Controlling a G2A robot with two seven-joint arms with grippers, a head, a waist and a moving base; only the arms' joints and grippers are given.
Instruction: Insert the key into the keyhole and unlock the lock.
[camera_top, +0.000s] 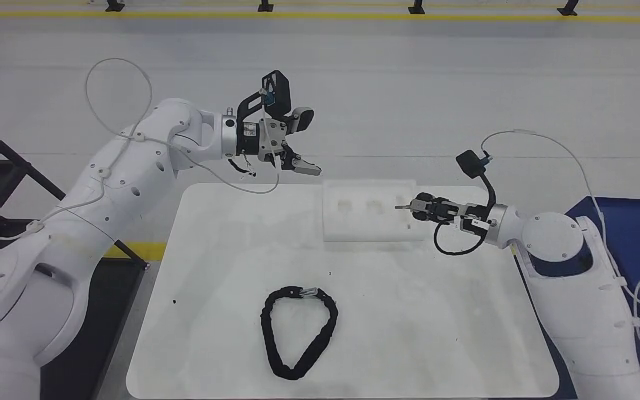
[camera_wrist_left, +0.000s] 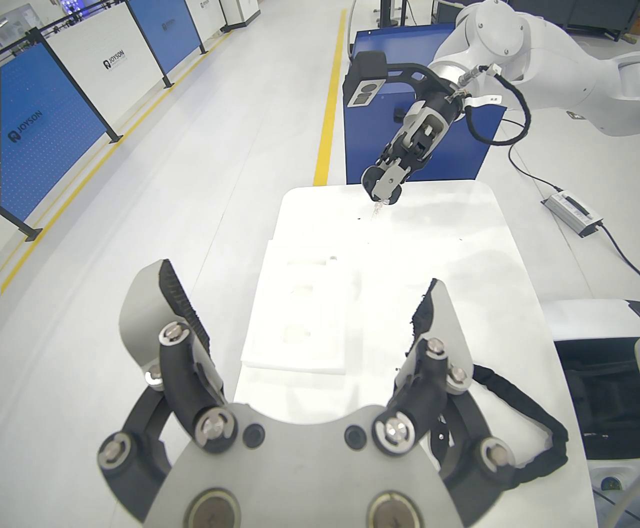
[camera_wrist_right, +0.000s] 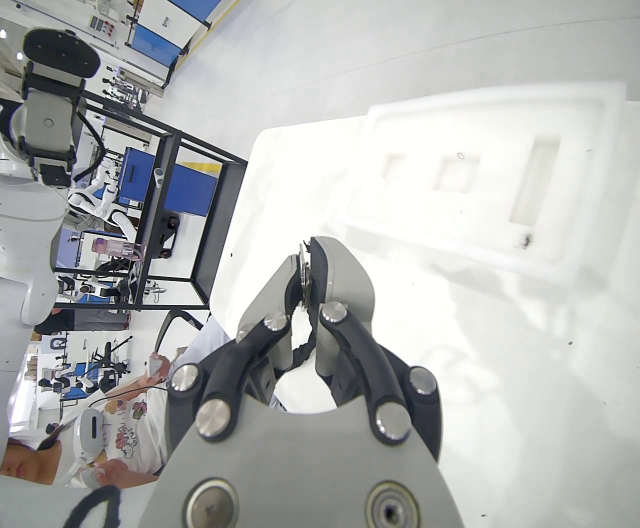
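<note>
My right gripper (camera_top: 412, 206) hangs with its jaws pressed together on the key (camera_wrist_left: 376, 209), the blade sticking out past the fingertips in line with them, its long axis aimed across toward my other arm and tipped down at the table (camera_top: 450, 330); just ahead of and below the blade tip lies the end of a white foam block (camera_top: 365, 215) with shallow cut-outs. My left gripper (camera_wrist_left: 300, 275) is held with its jaws spread wide and nothing between them, high beyond the block's other end. The black fabric-sleeved chain lock (camera_top: 268, 335) lies flat in a closed loop, below both pairs of jaws and back toward my body, well apart from each. Its lock body (camera_top: 308, 293), where bare metal shows, sits at the side of the loop facing the jaws, its long axis running crosswise, roughly along the same line as the key blade. The spread jaws stand almost straight beyond it and the key-holding jaws off to one side, so by my judgement neither is clearly nearer. Which way the keyhole faces I cannot tell, and that is the relation the next move turns on: the blade must come down and back and line up with that opening
</note>
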